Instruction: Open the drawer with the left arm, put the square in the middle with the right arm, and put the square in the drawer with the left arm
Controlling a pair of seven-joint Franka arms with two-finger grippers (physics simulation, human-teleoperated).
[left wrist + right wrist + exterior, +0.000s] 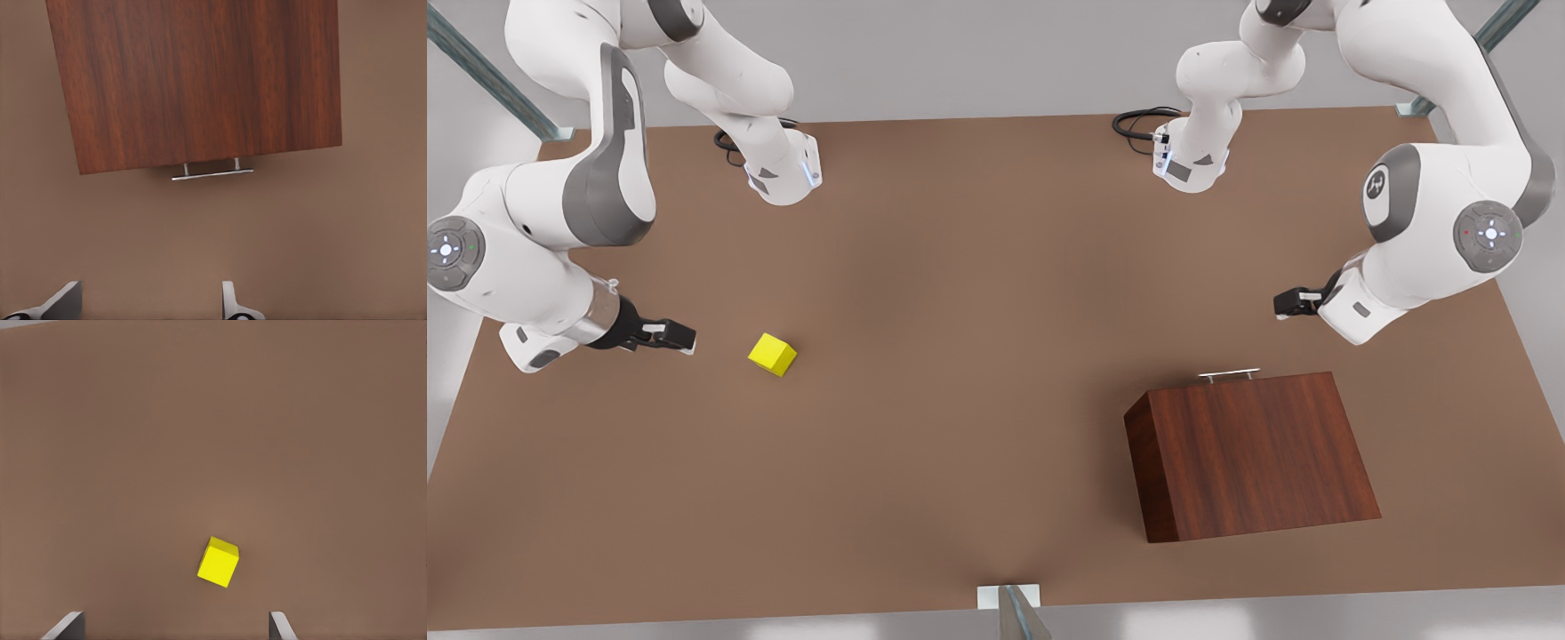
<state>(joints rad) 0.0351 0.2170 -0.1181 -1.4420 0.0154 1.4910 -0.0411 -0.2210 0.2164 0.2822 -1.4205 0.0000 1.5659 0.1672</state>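
While the drawer (1249, 384) is closed, the left gripper (1288, 303) hovers near its handle (212, 174), jaws apart to grab it. The right gripper (680, 338) waits beside the cube (772, 354), jaws apart.

Pale grey floor around a brown tabletop (978, 356) — metal struts (480, 71) at the corners.

Soft even overhead light, faint diffuse shadows.

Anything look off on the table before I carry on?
Nothing stands out. The yellow cube sits flat on the table, slightly rotated; the cabinet is upright, drawer shut. Left gripper and right gripper are both open.
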